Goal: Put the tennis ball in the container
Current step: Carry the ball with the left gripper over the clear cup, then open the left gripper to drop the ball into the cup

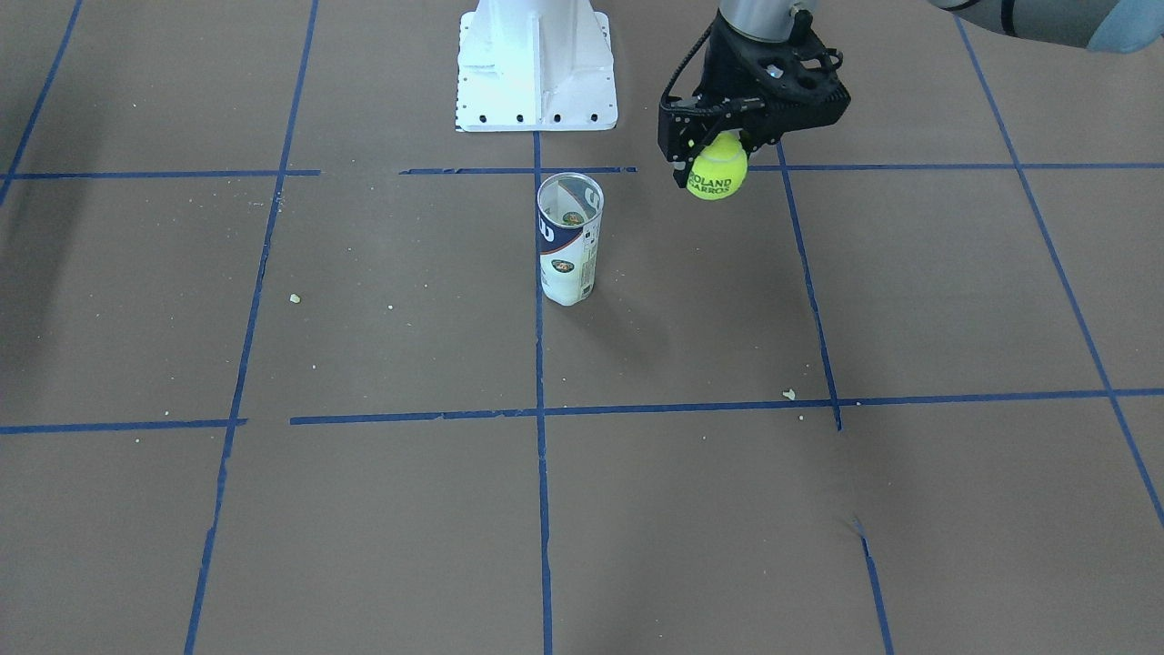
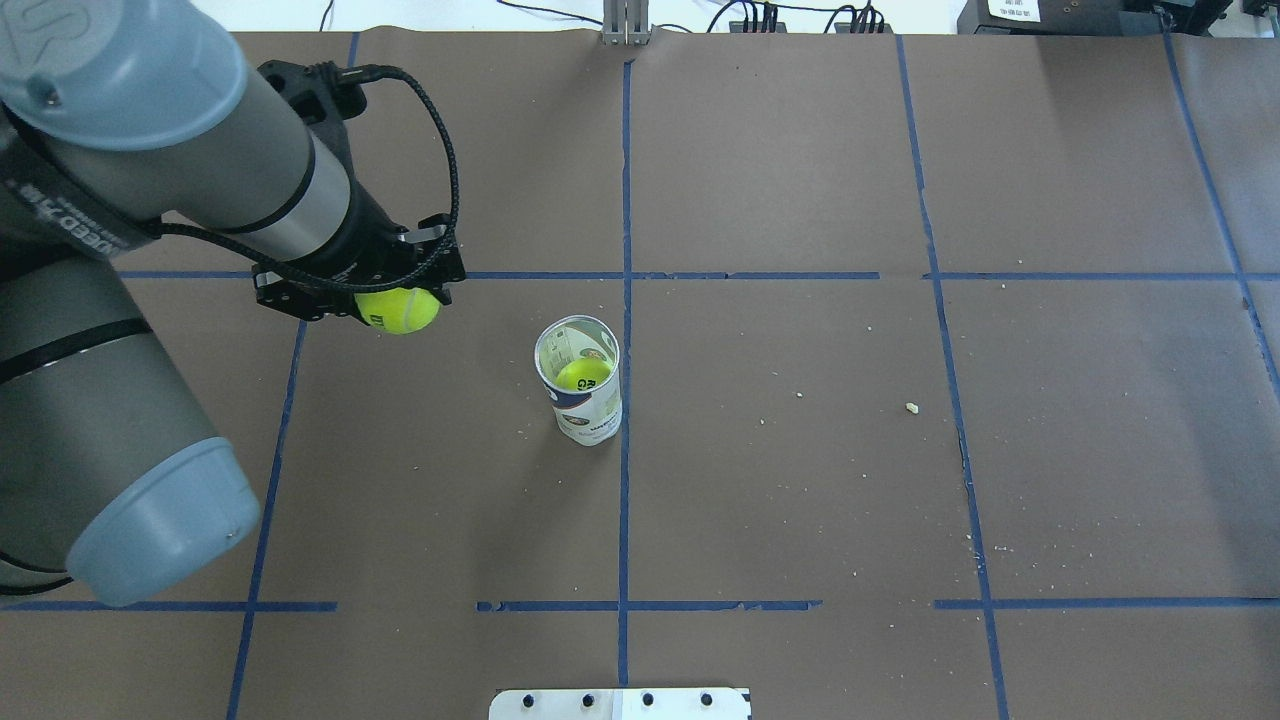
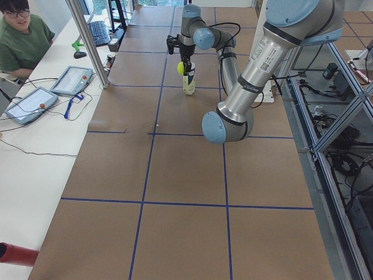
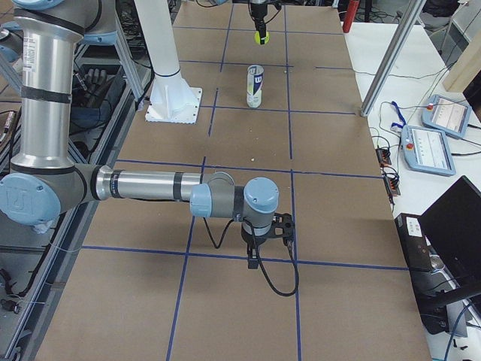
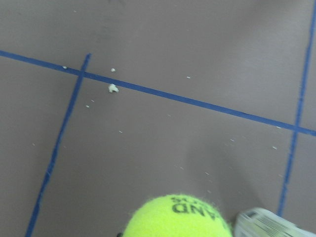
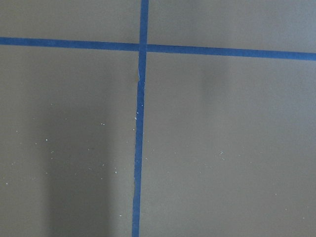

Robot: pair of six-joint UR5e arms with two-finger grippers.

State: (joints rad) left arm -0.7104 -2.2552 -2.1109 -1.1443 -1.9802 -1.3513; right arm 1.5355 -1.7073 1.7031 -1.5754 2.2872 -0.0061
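Observation:
My left gripper (image 1: 718, 162) (image 2: 396, 300) is shut on the tennis ball (image 1: 717, 171) (image 2: 398, 309), a yellow-green ball lettered "ROLAND GARROS", and holds it above the table. The ball also fills the bottom edge of the left wrist view (image 5: 177, 217). The container (image 1: 569, 241) (image 2: 585, 390), a clear can with a white and navy label, stands upright and open-topped to the gripper's right in the overhead view, apart from it. A second yellow-green ball (image 2: 583, 374) lies inside the can. My right gripper (image 4: 264, 229) shows only in the exterior right view, low over the table; whether it is open or shut I cannot tell.
The white robot base (image 1: 536, 68) (image 2: 620, 703) stands behind the can on the robot's side. Blue tape lines and small crumbs (image 1: 788, 394) mark the brown table. An operator (image 3: 23, 35) sits by tablets (image 3: 71, 80) at the side bench.

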